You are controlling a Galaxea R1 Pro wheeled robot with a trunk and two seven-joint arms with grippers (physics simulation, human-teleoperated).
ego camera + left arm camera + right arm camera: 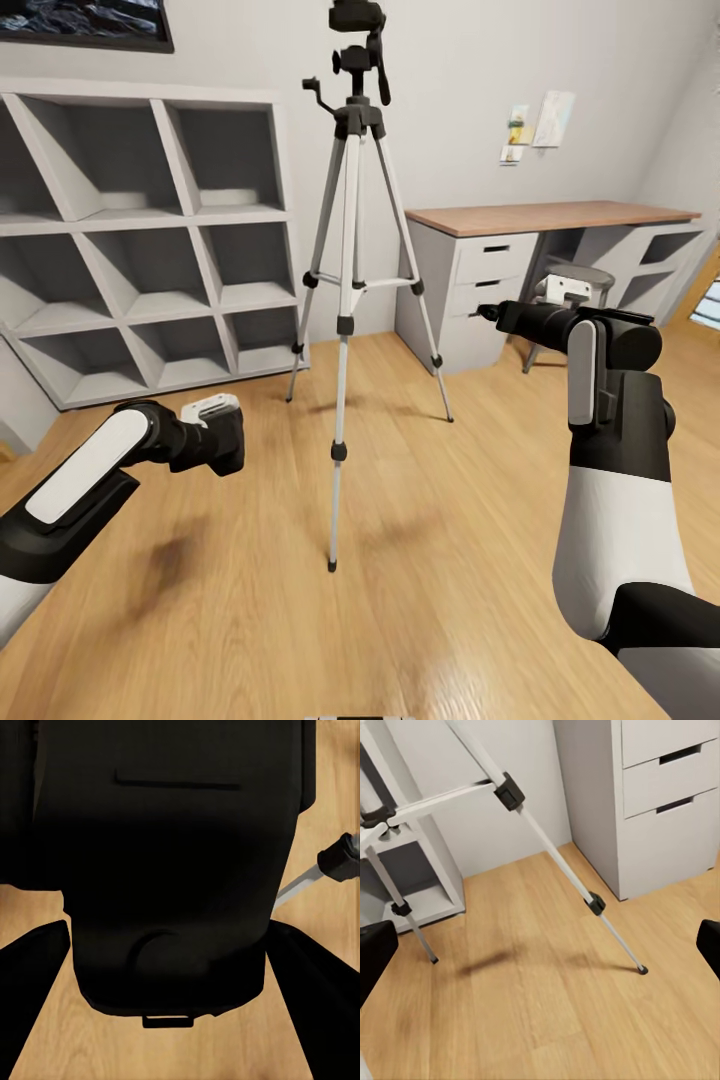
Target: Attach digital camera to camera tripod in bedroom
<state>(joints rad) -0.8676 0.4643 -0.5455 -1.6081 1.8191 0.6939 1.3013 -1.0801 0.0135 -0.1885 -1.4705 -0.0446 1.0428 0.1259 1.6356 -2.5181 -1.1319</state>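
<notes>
Tripod legs [345, 300] stood spread on the bedroom's wood floor, ahead of both hands, its head bare. The digital camera [172, 870] sat clamped in the left hand [215, 435], well below that head, still to be mounted. The right hand [540, 945] hung wide open, empty.

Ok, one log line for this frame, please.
left gripper: shut on digital camera | right gripper: open, empty | camera tripod: upright on wood floor, ahead | attach: not done

Left gripper [215, 425] low, seemingly clamped on something black; right gripper [540, 945] raised, fingers spread.
</notes>
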